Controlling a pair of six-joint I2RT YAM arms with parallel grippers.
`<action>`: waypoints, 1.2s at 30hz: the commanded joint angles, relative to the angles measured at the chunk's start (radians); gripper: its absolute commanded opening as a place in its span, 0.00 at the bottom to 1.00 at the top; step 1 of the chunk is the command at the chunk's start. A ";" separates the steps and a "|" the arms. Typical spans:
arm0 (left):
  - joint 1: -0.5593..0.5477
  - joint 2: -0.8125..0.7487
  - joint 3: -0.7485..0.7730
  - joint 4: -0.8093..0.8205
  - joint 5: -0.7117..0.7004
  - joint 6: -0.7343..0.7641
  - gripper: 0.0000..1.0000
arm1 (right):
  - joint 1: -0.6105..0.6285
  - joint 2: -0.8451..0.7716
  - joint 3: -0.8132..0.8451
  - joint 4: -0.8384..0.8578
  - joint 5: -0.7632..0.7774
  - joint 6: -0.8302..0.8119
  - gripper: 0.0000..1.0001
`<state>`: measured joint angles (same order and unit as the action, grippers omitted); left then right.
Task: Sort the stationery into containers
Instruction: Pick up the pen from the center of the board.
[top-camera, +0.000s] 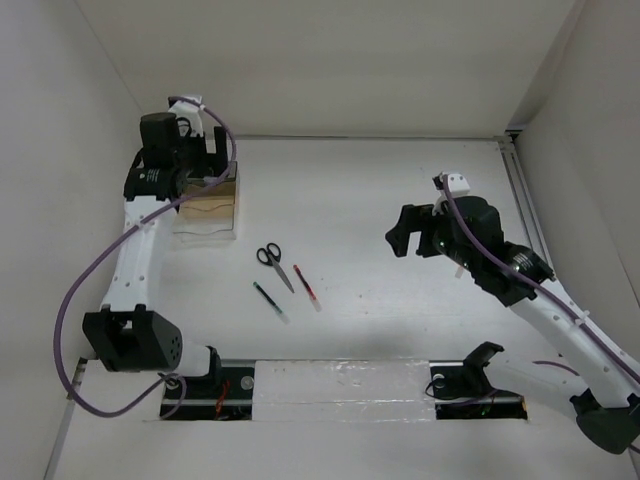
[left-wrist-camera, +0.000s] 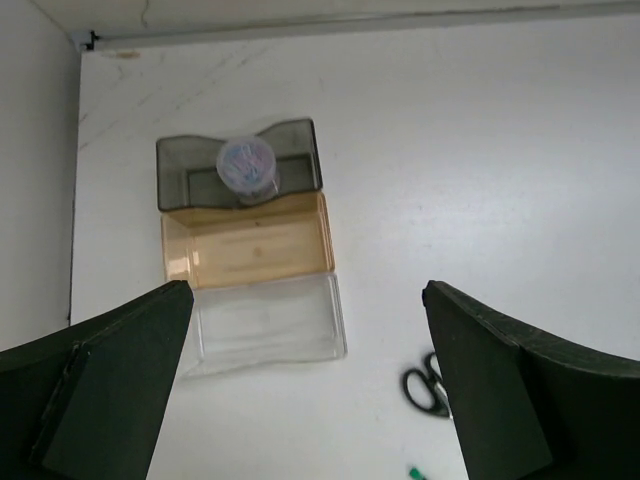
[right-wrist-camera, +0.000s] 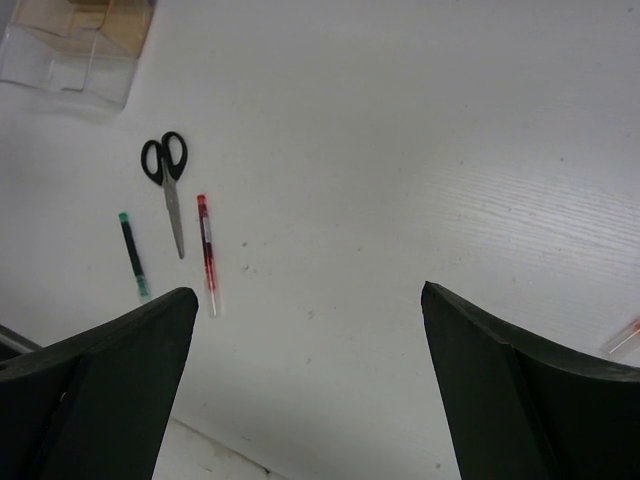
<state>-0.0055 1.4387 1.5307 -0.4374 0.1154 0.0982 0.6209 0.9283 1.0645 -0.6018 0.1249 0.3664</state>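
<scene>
Left pincer (left-wrist-camera: 307, 295) is over the box (left-wrist-camera: 328, 240), jaws fully apart and empty. Right pincer (right-wrist-camera: 307, 292) is equally wide and empty, above bare counter (right-wrist-camera: 400, 150).

Cylinder (left-wrist-camera: 247, 165) stands upright in the grey end compartment. Scissors (right-wrist-camera: 165, 170), red pen (right-wrist-camera: 206, 245) and dark pen (right-wrist-camera: 132, 255) lie on the counter, not yet sorted.

Risks:
- Scissor blade lies just beside the red pen, so closing on one may drag the other.
- Pens are slim and flat, and could roll or slip from the pads.
- The box looks light, so a low pass may shove it.

White arm links (top-camera: 135, 265), black joints (top-camera: 135, 340) — purple cables (top-camera: 63, 318).
</scene>
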 joint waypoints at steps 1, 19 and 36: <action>-0.002 -0.079 -0.117 -0.046 0.099 0.057 1.00 | 0.014 0.003 0.015 0.043 0.120 0.017 1.00; -0.355 -0.136 -0.224 -0.119 0.082 0.077 1.00 | -0.556 0.219 -0.165 0.135 0.206 0.177 1.00; -0.355 -0.093 -0.205 -0.080 0.113 0.077 1.00 | -0.688 0.650 -0.152 0.194 -0.024 0.151 0.85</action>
<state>-0.3626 1.3384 1.2938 -0.5400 0.1997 0.1802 -0.0753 1.5848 0.8936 -0.4496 0.1444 0.5304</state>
